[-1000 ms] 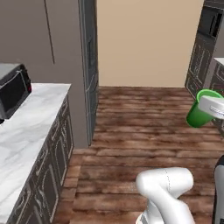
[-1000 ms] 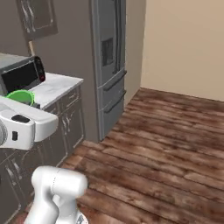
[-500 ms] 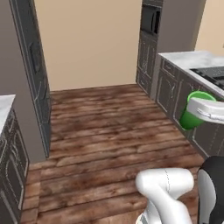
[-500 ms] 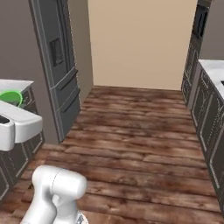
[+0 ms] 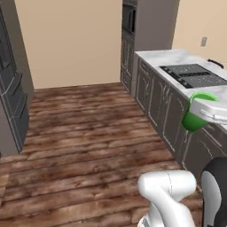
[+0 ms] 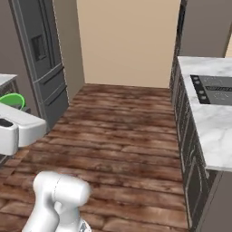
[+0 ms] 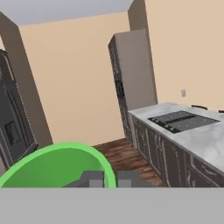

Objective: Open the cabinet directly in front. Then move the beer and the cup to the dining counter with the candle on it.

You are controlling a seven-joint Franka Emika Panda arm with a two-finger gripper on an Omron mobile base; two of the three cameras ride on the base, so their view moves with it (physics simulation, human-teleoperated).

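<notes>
The green cup (image 5: pixel 194 119) hangs in the air at the right of the left base view, held by my gripper (image 5: pixel 203 111), whose white hand covers its upper side. In the right base view the cup (image 6: pixel 12 100) peeks over the white hand at the far left, with the gripper (image 6: pixel 13 113) just below it. In the hand view the cup's bright green rim (image 7: pixel 57 154) curves across the bottom, and the two dark fingertips (image 7: pixel 92 178) pinch its wall, so the gripper (image 7: pixel 109 179) is shut on the cup. The beer, candle, cabinet and dining counter are out of view.
A marble counter (image 5: pixel 177 57) with a black cooktop (image 5: pixel 195 75) runs along the right over dark drawer fronts (image 5: pixel 166 111). A tall dark oven unit (image 5: pixel 133 31) stands behind it. A grey fridge (image 6: pixel 43 63) is on the left. Wooden floor (image 5: pixel 88 137) lies between them.
The whole picture has swung as the base turned: the microwave counter has left the views and the cooktop counter has come in on the right. The cup stays in the gripper.
</notes>
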